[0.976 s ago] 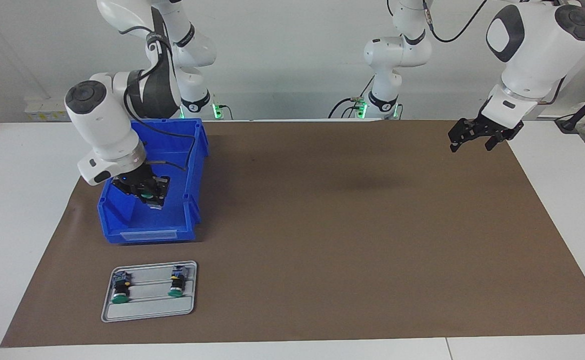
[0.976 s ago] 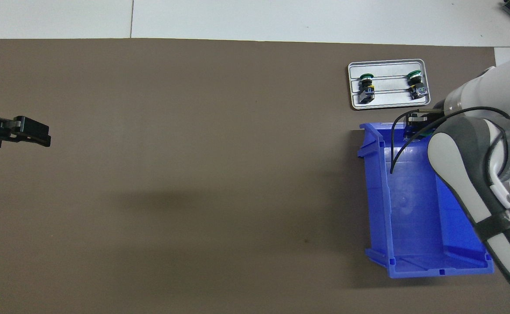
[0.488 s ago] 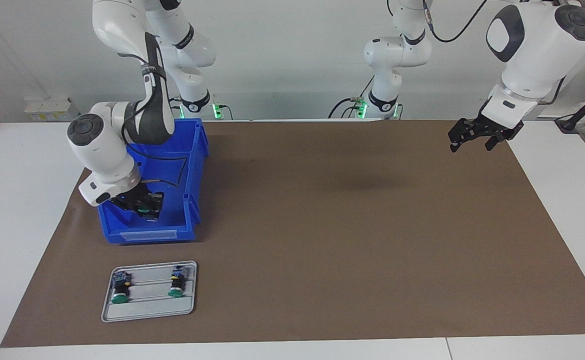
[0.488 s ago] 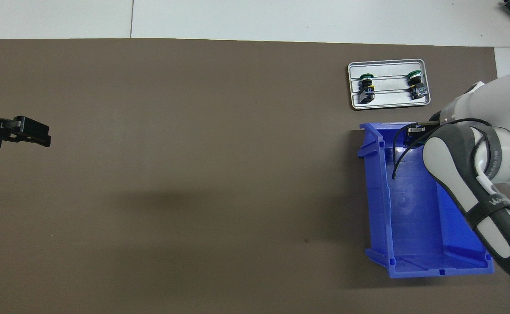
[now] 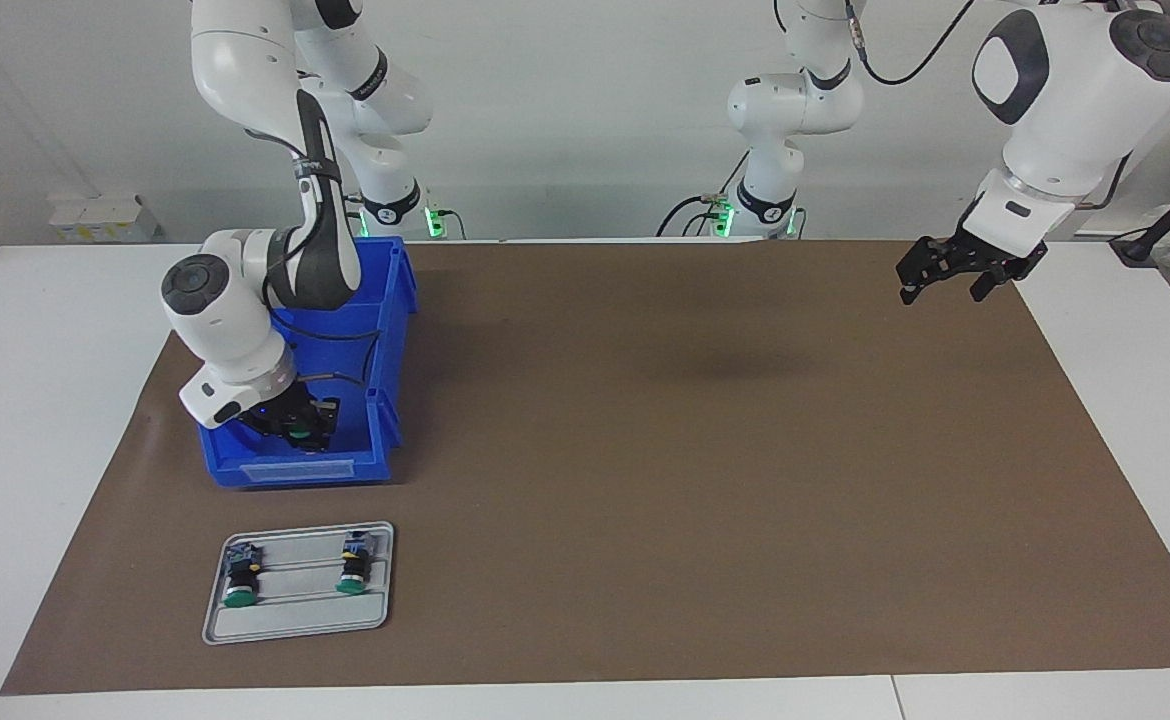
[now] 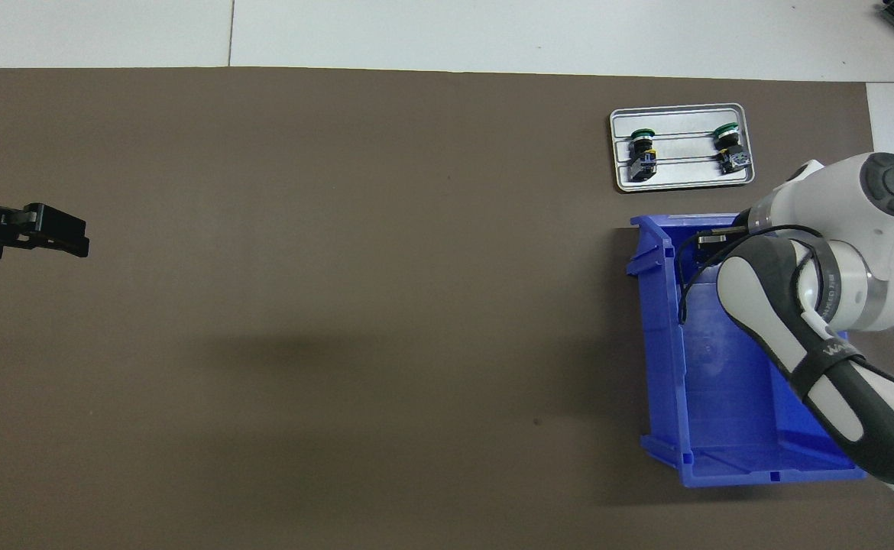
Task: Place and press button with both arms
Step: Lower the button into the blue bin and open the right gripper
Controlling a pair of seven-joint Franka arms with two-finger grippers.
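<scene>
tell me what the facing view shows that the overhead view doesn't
Only the facing view shows both arm bases, and the green-capped button in the right gripper over the bin's end farthest from the robots. Only the overhead view shows the bin's bare floor; there the arm hides that button. Both show the blue bin, the grey tray with two buttons, and the left gripper waiting over the brown mat.

On the dark grey band of my white jointed right arm (image 6: 829, 355) I made out pale lettering, too small to read. A pale label strip sat on the blue plastic bin (image 5: 295, 470), its writing illegible.
</scene>
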